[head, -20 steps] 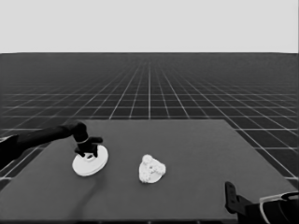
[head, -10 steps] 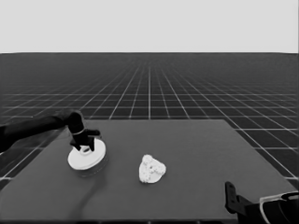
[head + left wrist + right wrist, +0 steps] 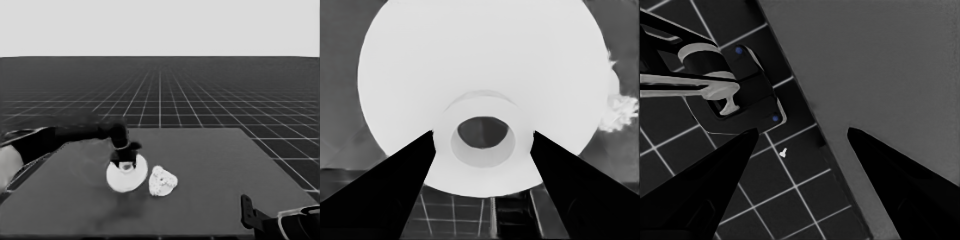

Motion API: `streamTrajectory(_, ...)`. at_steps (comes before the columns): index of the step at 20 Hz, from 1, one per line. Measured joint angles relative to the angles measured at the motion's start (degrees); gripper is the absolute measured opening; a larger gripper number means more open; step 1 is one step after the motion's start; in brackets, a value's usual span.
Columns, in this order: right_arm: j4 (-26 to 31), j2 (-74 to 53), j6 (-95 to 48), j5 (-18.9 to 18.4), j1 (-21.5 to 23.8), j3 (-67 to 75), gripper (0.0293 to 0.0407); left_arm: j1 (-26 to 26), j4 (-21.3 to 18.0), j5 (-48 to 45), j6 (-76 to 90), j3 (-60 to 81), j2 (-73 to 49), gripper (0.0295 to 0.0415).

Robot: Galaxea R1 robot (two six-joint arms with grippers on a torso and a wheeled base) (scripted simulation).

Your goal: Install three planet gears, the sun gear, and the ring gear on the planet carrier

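Larger round part (image 3: 127, 173): white, thick-rimmed, with a raised collar around its centre hole. I have it in the left gripper (image 3: 125, 161), whose fingers are closed on either side of that collar; the left wrist view shows the collar (image 3: 483, 135) pinched between the two dark wedges, with the disc's face filling most of the picture. I judge the hub grip was chosen because the collar is the only narrow feature on so wide a disc. In the head view it sits left of the table's middle, tilted, with a faint shadow beneath; I cannot tell whether its lower edge touches the table (image 3: 210, 190).

Smaller round part with gears (image 3: 162, 181): a lumpy white cluster just beside the disc, toward the table's middle. Individual gears cannot be counted. I take it for the stack the disc must cover, so the step in hand is probably carrying the disc across and lowering it on.

Obstructions: none between disc and cluster. The risk I foresee is the tilt: an edge catching on the teeth and shoving the stack.

Right gripper (image 3: 800, 135): parked at the table's near right corner, fingers spread wide and holding nothing, over the table's edge and floor grid. Dark machinery with blue lights (image 3: 740, 85) shows beyond that edge.
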Motion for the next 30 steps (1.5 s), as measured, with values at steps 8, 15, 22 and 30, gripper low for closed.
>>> streamTrajectory(8, 0.0, 0.0, 0.0, 0.0, 0.0, 0.0, 0.0385, 1.1, 0.7, 0.9, -3.5, -18.9, 25.9, 0.0348)
streamTrajectory(15, 0.0, 0.0, 0.0, 0.0, 0.0, 0.0, 0.0385, 6.6, 6.0, -0.5, -1.5, -22.3, 26.9, 0.0348)
streamTrajectory(22, 0.0, 0.0, 0.0, 0.0, 0.0, 0.0, 0.0385, 7.4, 6.1, -0.6, -0.1, -22.4, 26.9, 0.0348)
streamTrajectory(30, 0.0, 0.0, 0.0, 0.0, 0.0, 0.0, 0.0385, 7.6, 6.1, -0.6, 3.9, -22.5, 26.8, 0.0348)
